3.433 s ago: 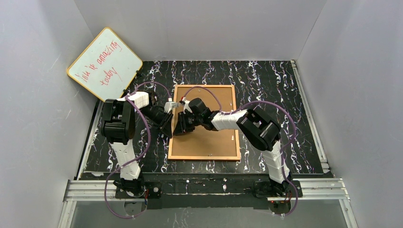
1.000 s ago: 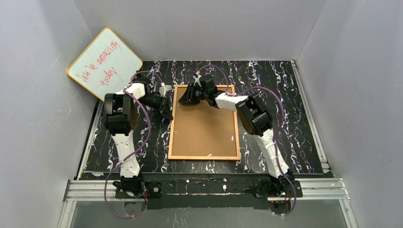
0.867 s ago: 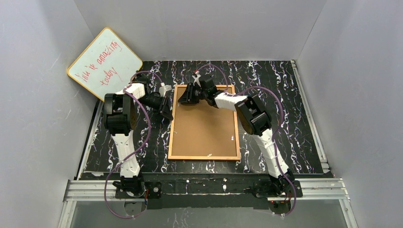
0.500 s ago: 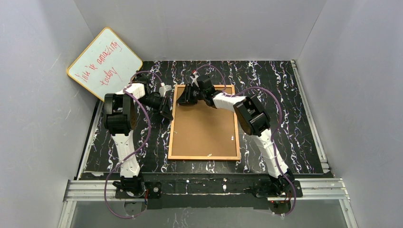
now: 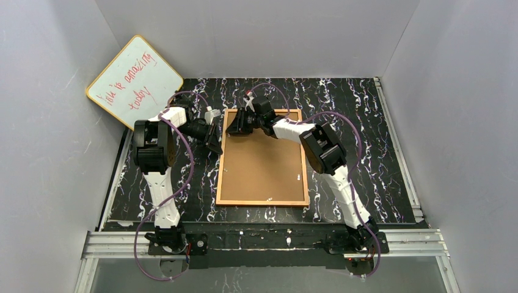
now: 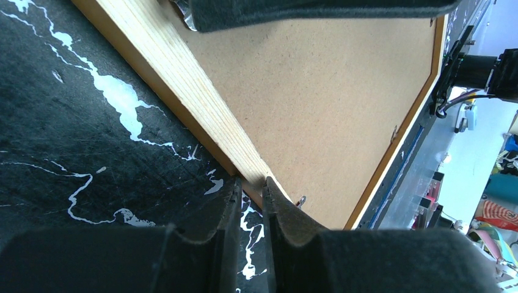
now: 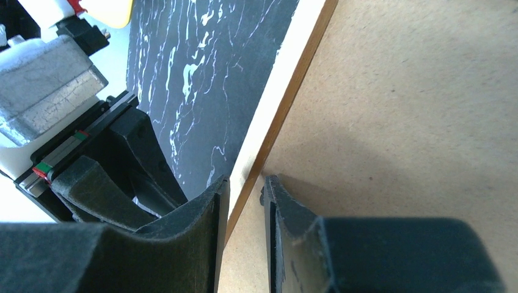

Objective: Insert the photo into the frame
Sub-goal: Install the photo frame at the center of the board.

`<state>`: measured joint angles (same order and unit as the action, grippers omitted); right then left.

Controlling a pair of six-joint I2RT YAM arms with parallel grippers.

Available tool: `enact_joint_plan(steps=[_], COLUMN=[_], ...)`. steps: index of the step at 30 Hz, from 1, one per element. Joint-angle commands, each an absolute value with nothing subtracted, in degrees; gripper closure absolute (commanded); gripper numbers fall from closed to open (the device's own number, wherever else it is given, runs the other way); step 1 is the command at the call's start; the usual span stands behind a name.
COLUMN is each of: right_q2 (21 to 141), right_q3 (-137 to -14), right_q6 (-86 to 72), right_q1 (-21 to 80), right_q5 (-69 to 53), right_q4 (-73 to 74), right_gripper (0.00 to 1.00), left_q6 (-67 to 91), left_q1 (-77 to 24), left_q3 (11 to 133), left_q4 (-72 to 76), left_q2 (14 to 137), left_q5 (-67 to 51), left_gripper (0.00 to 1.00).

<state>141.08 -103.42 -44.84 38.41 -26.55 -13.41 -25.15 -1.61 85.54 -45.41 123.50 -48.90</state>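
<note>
Frame (image 5: 262, 171) first: it lies flat and back-up on the marbled table (image 5: 354, 122), directly under both grippers at its far left corner, with the rest reaching away from them toward the arm bases. I judge it stiff and fairly light, but awkward because it is broad and thin. The clear pane underneath would make it fragile, so it should not be twisted or dropped on a corner. The wooden rail (image 6: 183, 79) is the only sound place to take hold. The fibreboard back (image 7: 397, 91) is smooth, offers no purchase, and would flex if pressed. A small metal fitting (image 6: 300, 200) sits on the inner edge just past the left fingers, and such fittings probably need dealing with before the back can lift out.

The right gripper (image 7: 246, 180) stands narrow, part shut just inside the rail. Both fingers are at the back, right at the inner lip, with a small metal fitting in the gap between them.

The left gripper (image 6: 251, 182) is narrower, with its fingers almost together at the rail's outer edge. One tip is over the table and the other over the wood. Whether it actually pinches the edge or only touches it I cannot tell from this angle.

No view shows the photo, so its place relative to either gripper is unknown.
</note>
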Motion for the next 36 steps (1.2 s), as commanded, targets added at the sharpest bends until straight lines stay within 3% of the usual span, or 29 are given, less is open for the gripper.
enact_joint_plan(steps=[1,10,22,36], right_q2=[144.3,144.55,135.15,138.78], right_q3=[-105.26,-104.85,-97.84,-99.12], right_q6=[-44.73,-46.57,-50.0,-48.58], right_q1=[39.58,39.56,36.13,37.87], right_q5=[-29.66,-30.57,-31.64,-30.45], right_q4=[-13.12,-14.07,-20.73,-14.34], right_gripper=[0.64,0.64,0.59,0.6], left_q6=[-29.09,-29.0,-29.44,-29.43], left_q1=[-3.16,-3.16,-3.16,-3.16], left_q3=[83.1,83.46,83.22,83.09], left_q4=[-42.05,-42.1,-42.27,-42.3], left_q2=[126.38,126.65,126.5,126.41], left_q5=[-43.37,-43.16,-42.66,-42.63], left_gripper=[0.9,0.9,0.9,0.9])
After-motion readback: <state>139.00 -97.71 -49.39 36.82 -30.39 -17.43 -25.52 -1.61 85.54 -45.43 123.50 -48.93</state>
